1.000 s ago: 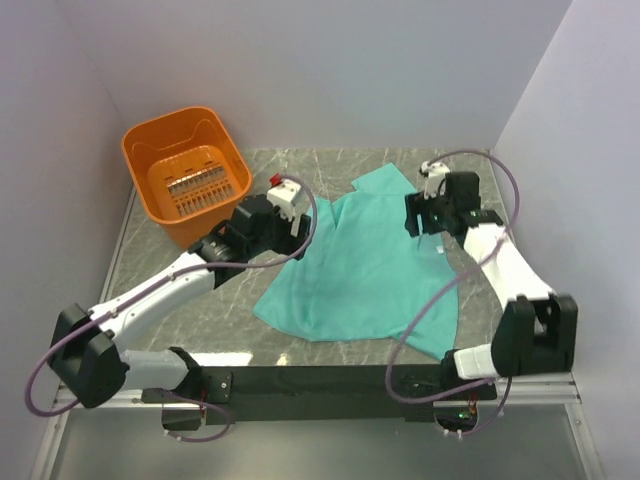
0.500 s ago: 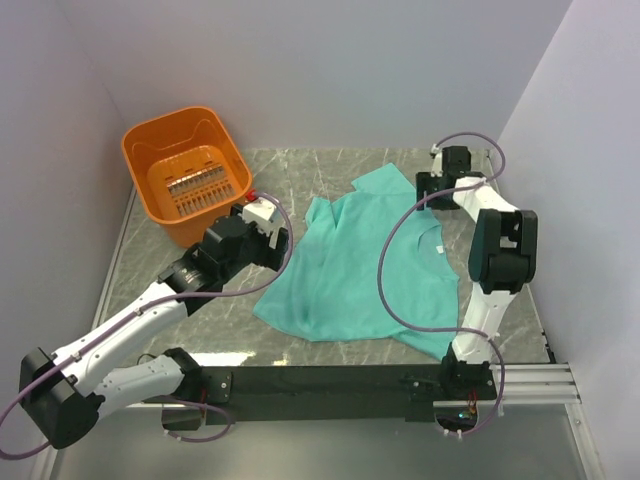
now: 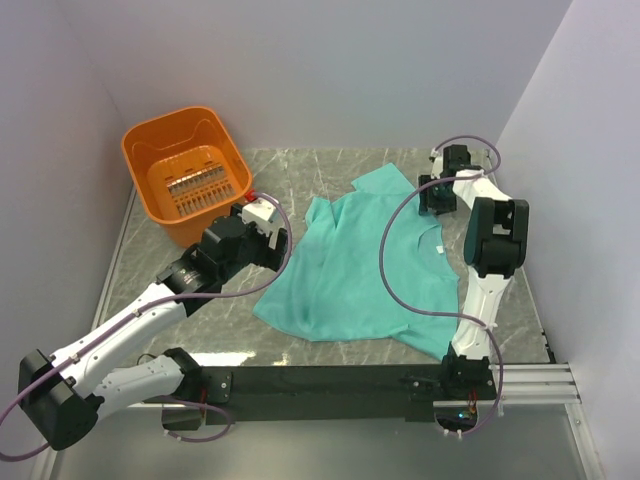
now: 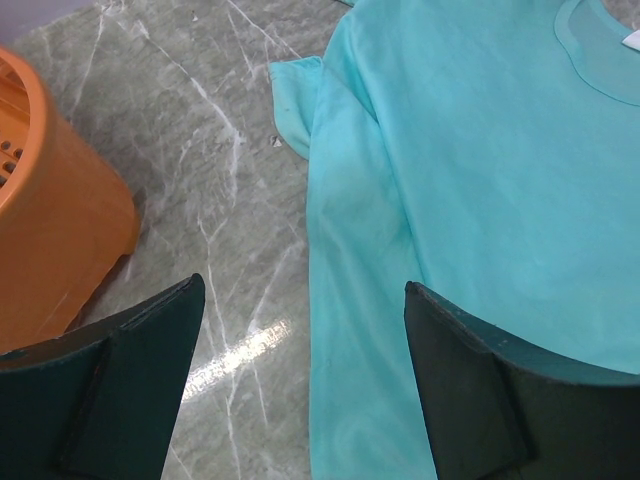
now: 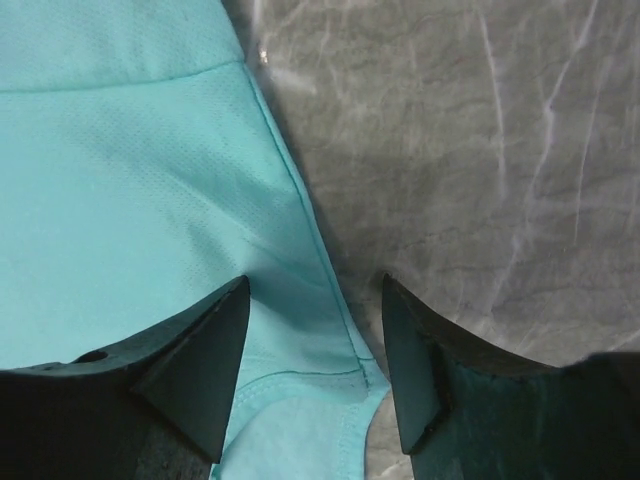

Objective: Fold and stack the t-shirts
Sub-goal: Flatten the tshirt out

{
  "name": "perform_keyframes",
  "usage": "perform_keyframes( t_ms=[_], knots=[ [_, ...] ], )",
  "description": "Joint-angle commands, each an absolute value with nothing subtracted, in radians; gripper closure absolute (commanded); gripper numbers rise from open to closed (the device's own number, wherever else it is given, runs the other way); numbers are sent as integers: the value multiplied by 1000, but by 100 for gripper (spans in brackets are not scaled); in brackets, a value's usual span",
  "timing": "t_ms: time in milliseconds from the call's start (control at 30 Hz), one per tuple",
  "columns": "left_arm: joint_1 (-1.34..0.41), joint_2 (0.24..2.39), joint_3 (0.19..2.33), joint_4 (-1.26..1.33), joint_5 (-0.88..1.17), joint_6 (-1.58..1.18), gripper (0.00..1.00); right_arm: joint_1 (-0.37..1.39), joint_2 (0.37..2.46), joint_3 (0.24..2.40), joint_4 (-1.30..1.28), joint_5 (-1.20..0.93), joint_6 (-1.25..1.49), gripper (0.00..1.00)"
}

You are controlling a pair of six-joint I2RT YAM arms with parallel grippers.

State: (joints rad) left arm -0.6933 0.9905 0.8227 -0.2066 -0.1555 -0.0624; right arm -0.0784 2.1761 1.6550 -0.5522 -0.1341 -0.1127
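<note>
**marbletop_mike:** Where would this go sideways? The t-shirt is lying flat and unfolded, spread from the centre of the top view out to the right, collar end toward the right edge.

**yam_fan:** I'd worry about the right side. The right gripper is up in the upper right of the top view, right at the sleeve's edge. In its wrist view the hem runs down between the two fingers, with bare table filling the right half. A pinch there probably catches only a thin strip of hem, and soft cloth like that could slide out once it's lifted. The fold would then flop or come out crooked. That arm's purple cable also loops across the shirt in the top view. I can't tell whether it touches the cloth, but it could drag it.

**marbletop_mike:** And the left one?

**yam_fan:** The left gripper has its fingers spread wide with nothing between them. It hangs over bare marble with the shirt's side edge below the gap between its fingers, and the orange basket is close by at the left of that frame. Dropping straight down, it might grab very little cloth or bump the basket.

**marbletop_mike:** So neither is holding anything?

**yam_fan:** No. The right one's fingers are apart too, just narrower, straddling the hem without clamping it.
</note>
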Motion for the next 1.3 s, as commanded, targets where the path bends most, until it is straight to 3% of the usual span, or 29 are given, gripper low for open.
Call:
perform_keyframes(
  t_ms=[0,200,333,633,867,967,1100,1200,1267],
  knots=[
    [-695,971,816,-183,-146,-40,14,-83,2194,1700,-607,-164,-138,40],
    [-693,968,813,-181,-155,-37,14,-104,2108,1637,-612,-230,-179,83],
    [-693,966,813,-181,-155,-37,14,-118,1971,1481,-568,-216,-213,100],
    [-695,963,815,-183,-130,-40,14,-233,1649,1021,-551,-184,-471,100],
    [-695,976,818,-190,-106,-43,15,-301,1557,962,-591,-235,-531,98],
    [-693,973,818,-189,-107,-41,15,-317,1498,960,-588,-270,-531,92],
    [-693,973,819,-192,-95,-43,15,-321,1433,982,-534,-301,-493,63],
    [-693,976,824,-192,-84,-43,15,-315,1465,1047,-494,-337,-414,54],
    [-695,974,822,-193,-86,-43,15,-295,1562,1132,-486,-357,-338,53]
  ],
)
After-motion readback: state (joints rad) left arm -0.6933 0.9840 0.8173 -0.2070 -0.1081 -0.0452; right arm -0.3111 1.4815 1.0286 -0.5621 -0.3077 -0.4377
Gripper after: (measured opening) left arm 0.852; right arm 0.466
